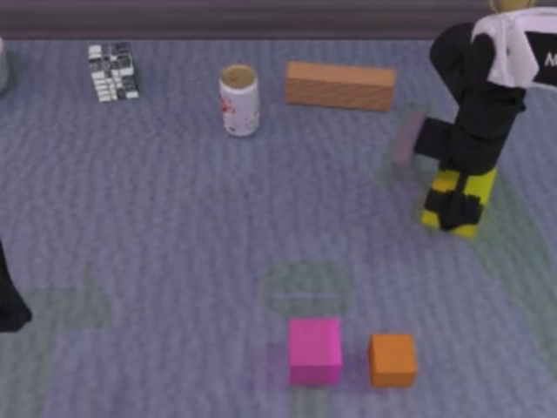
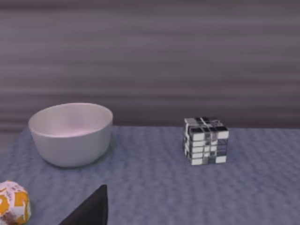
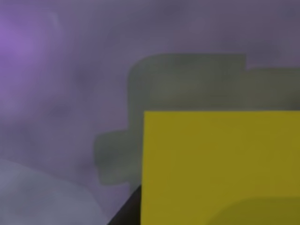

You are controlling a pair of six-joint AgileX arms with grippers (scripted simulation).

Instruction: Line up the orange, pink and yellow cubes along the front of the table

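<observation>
So the right gripper [image 1: 453, 207] is over at about 3 o'clock on the desk [image 1: 157, 226], jaws clamped on the yellow cube [image 1: 480, 187]. In the right wrist view the yellow cube [image 3: 211, 159] fills the lower right of the shot, with its shadow on the desk below. The pink cube [image 1: 315, 350] and orange cube [image 1: 392, 360] sit just beside each other down around 5 o'clock, not touching. The left arm [image 1: 10, 300] is parked at the 8 o'clock edge; can't tell what its jaws are doing. Up along 12 o'clock: a patterned cube [image 1: 113, 71], a can [image 1: 239, 100] and a wooden block [image 1: 340, 85]. The left wrist view also shows a white bowl [image 2: 71, 133].
</observation>
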